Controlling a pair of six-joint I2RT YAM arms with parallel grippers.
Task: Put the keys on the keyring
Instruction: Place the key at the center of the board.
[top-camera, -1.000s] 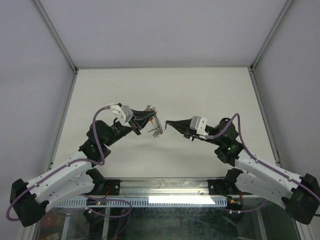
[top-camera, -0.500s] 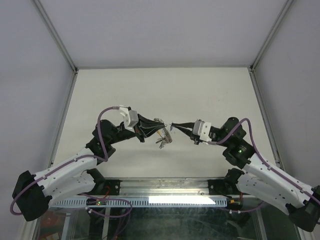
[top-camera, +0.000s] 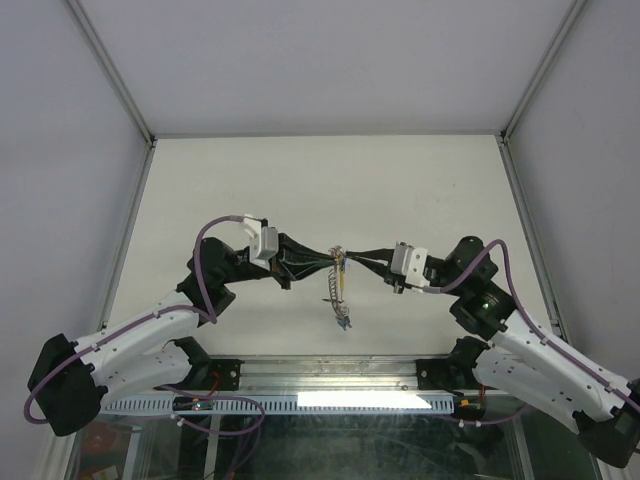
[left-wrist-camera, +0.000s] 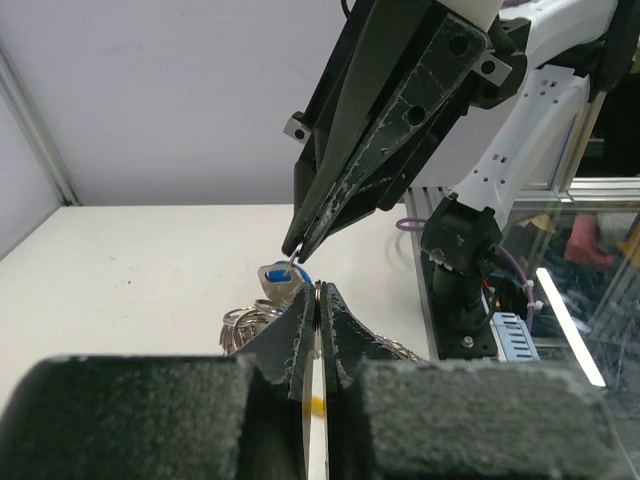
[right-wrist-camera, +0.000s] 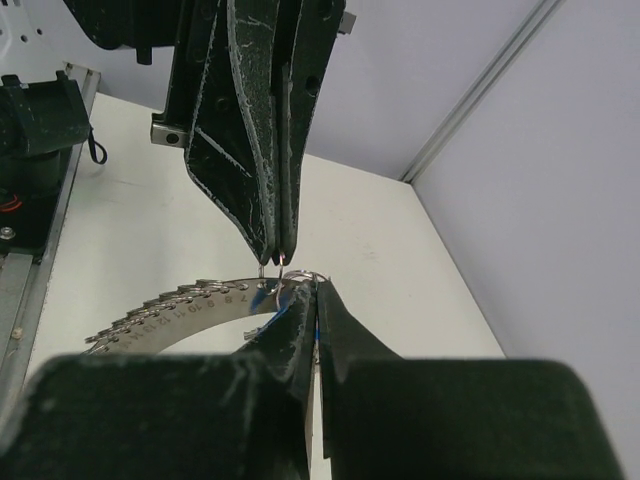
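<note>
Because each wrist view looks down along my own dark jaws, most of the bundle is hidden. In the left wrist view I see a silvery sliver in the gap, and a yellow fleck lower down that is too cut off to identify. My left end effector (top-camera: 333, 262) is pinched tight on the thin silvery wire keyring (right-wrist-camera: 297, 281), which loops out just below its tips in the right wrist view. My right end effector (top-camera: 350, 260) is clamped on a small blue-headed metal key (left-wrist-camera: 279, 279), mostly covered. Half a second ago the other small metal keys (top-camera: 340, 300) sat bunched under the left tips. Now they dangle in a long string toward lower centre, above the pale desk (top-camera: 420, 190), and the two tips have closed until they almost meet. Both forearms reach inward, meeting mid-frame.
</note>
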